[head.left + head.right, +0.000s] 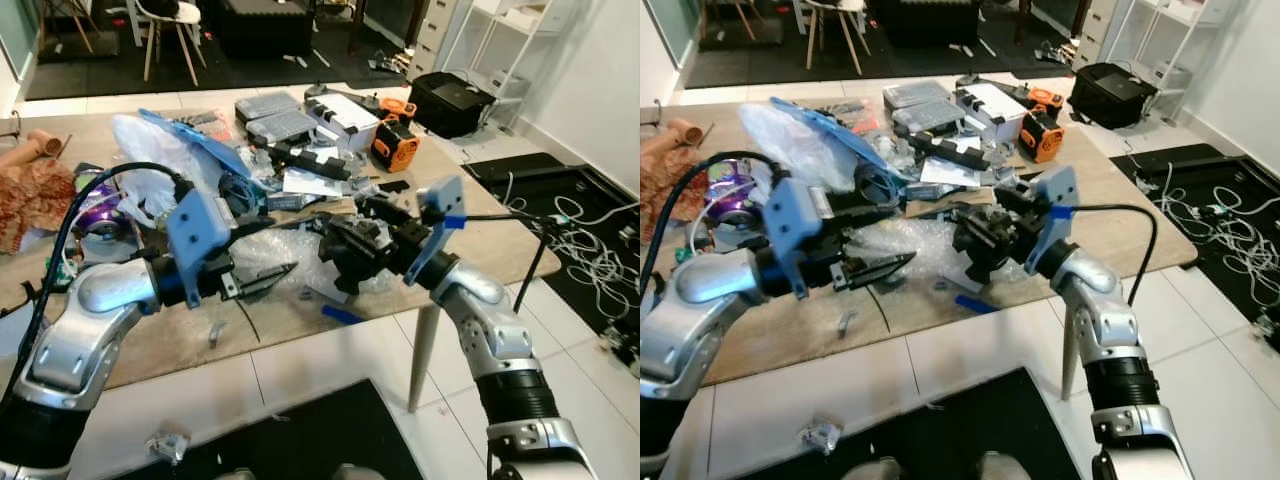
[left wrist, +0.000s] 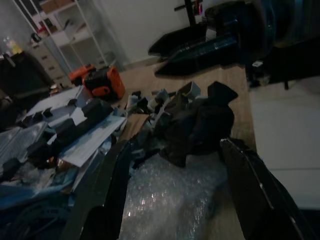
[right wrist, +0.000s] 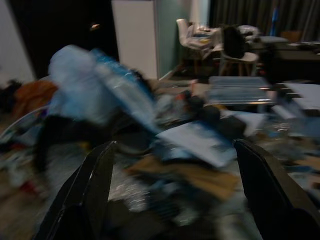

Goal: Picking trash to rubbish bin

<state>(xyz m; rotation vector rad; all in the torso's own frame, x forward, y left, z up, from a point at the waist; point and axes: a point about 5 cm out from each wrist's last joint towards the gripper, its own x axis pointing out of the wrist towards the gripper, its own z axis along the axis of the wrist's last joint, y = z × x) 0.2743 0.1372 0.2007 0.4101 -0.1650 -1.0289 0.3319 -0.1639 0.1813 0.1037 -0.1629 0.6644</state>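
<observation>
Crinkled bubble wrap (image 1: 270,250) on wooden table (image 1: 480,235), between both grippers. Left gripper (image 1: 262,281) nearly closed, empty, tips beside wrap. Right gripper (image 1: 345,262) spread wide, empty, at wrap's edge.

Both arms reach forward, left end effector (image 1: 268,279) and right end effector (image 1: 345,262) spread.

2 head eyes look down; 2 wrist views share the table (image 1: 500,240) clutter.
</observation>
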